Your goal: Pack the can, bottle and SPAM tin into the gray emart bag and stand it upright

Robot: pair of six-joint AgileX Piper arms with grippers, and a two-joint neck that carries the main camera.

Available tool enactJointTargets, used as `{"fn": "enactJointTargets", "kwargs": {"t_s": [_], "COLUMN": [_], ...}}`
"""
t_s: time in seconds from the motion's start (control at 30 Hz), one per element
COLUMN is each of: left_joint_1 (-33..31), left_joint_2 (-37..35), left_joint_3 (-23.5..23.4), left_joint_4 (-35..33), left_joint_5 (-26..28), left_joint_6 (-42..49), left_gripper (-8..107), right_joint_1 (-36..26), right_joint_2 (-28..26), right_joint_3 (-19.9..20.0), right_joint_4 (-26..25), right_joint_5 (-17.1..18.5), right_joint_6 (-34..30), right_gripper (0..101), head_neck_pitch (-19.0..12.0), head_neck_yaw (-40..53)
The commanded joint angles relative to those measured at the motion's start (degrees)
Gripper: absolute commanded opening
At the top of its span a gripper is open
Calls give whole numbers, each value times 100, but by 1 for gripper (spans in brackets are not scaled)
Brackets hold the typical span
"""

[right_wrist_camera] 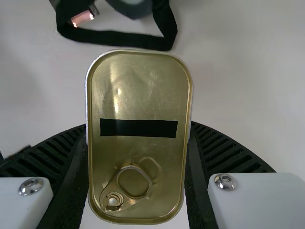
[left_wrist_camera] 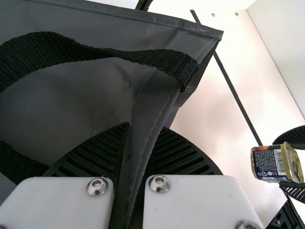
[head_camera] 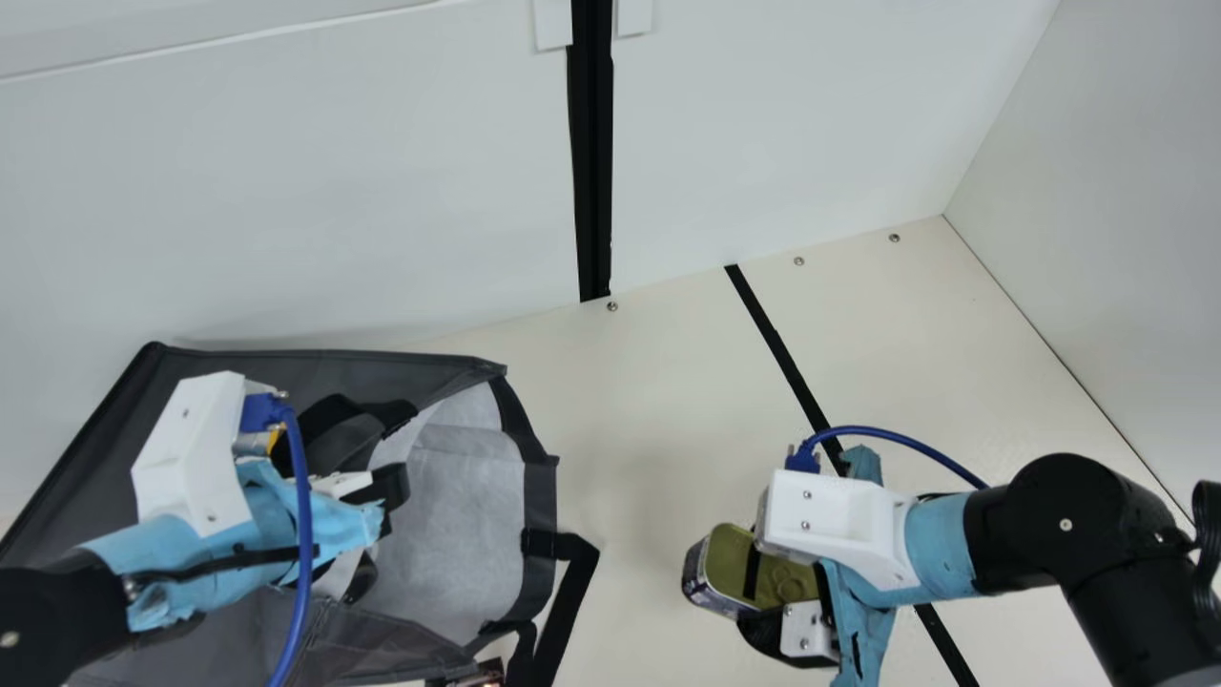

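In the main view my left gripper (head_camera: 383,515) is over the gray bag (head_camera: 458,515), which lies on its side with its pale-lined opening facing right. My left gripper (left_wrist_camera: 138,152) is shut on a fold of the bag (left_wrist_camera: 71,90) in the left wrist view. Apart from the bag, to its right, my right gripper (head_camera: 763,592) is shut on the SPAM tin (head_camera: 739,563). Between the ribbed fingers of my right gripper (right_wrist_camera: 139,152), the tin (right_wrist_camera: 138,100) shows its gold lid and pull ring. Can and bottle cannot be made out.
A black bag strap (head_camera: 568,596) sticks out from the opening toward the right arm. Beside it, at the main view's bottom edge, lies a small shiny reddish object (head_camera: 486,674), mostly cut off. White walls stand behind and at the right.
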Motion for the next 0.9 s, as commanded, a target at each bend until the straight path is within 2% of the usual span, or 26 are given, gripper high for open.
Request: {"fn": "enactJointTargets", "kwargs": {"t_s": [0.0,0.47,0.87], "left_joint_1": [0,0,0], "left_joint_2": [0,0,0], "left_joint_3": [0,0,0], "left_joint_4": [0,0,0], "left_joint_5": [0,0,0], "left_joint_6": [0,0,0], "left_gripper": [-8,-8,-8], "right_joint_1": [-21,43,659], "right_joint_2": [-7,9,193], "right_joint_3": [52,434,689], "right_joint_4": [384,1616,2299], "right_joint_5": [9,-52,-531], "right_joint_6": [-160,-703,-835], "right_gripper": [0,0,0], "head_neck_pitch": [-130,-130,-130], "head_neck_yaw": [-14,-14,-14]}}
